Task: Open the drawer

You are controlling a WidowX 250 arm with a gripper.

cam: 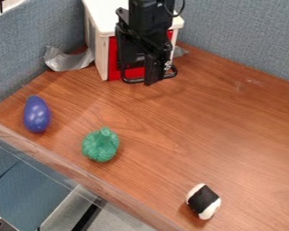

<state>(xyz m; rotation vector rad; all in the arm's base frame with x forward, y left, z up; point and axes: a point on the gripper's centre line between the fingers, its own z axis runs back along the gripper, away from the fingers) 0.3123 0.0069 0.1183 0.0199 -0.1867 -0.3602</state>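
The cabinet (103, 19) is white; its drawer (113, 61) is red. The gripper (149, 72) is black. The toy eggplant (36, 114) is blue-violet. The lumpy toy vegetable (100, 145) is green. The toy sushi (203, 201) is white with one black band. The table (189, 122) is reddish brown with wood grain. The walls (243, 36) are speckled grey-blue. The tape (68, 61) is silver-grey.

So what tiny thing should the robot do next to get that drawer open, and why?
Probably ease the end effector slightly toward the red front of the white box to seek a hold before pulling. It hangs right before that front, hiding much of it, so I can't tell whether it already has a handle.
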